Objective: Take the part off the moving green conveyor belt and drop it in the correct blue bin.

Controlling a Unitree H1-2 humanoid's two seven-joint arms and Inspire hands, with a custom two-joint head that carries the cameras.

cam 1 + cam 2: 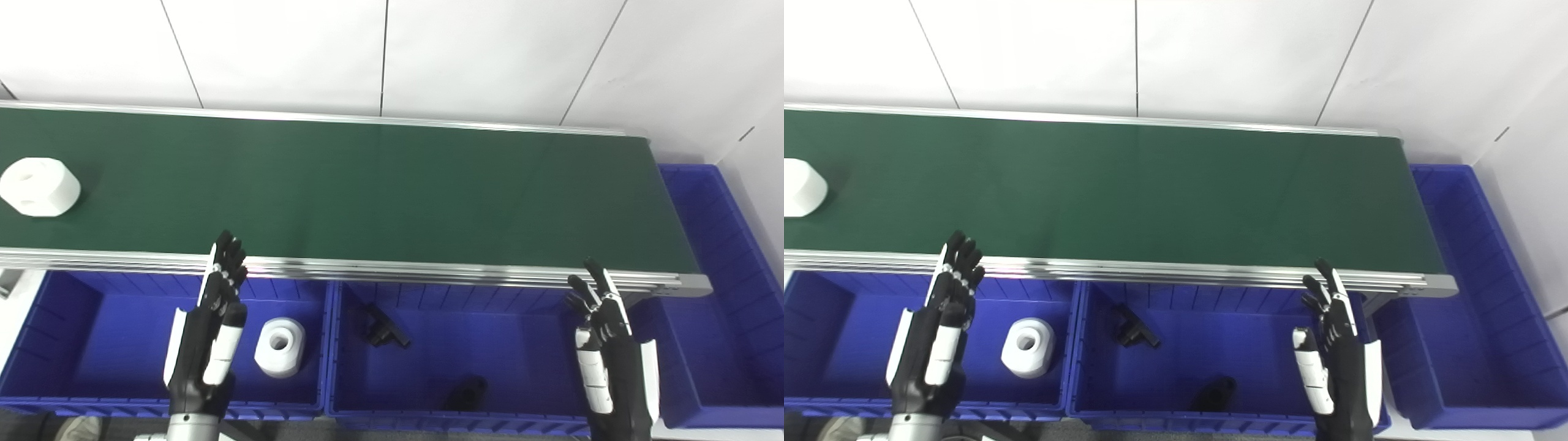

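A: Fingers first, what state are they in?

B: Both hands hold nothing. The left hand (205, 343) has its fingers (226, 260) extended and apart, tips over the near metal rail (392, 267). The right hand (612, 355) is the same, fingers (597, 288) spread at the rail.

A: And the part?

B: The white chunky plastic part with round holes (38, 186) lies on the dark green conveyor belt surface (380, 190), well apart from the left fingers, beyond them and to their left.

A: The bins?

B: A similar white plastic piece with a round bore (280, 346) sits in the left blue plastic bin (73, 343), just right of the left hand. 2 black parts (384, 327) (467, 392) lie in the middle blue bin (527, 349), between the hands.
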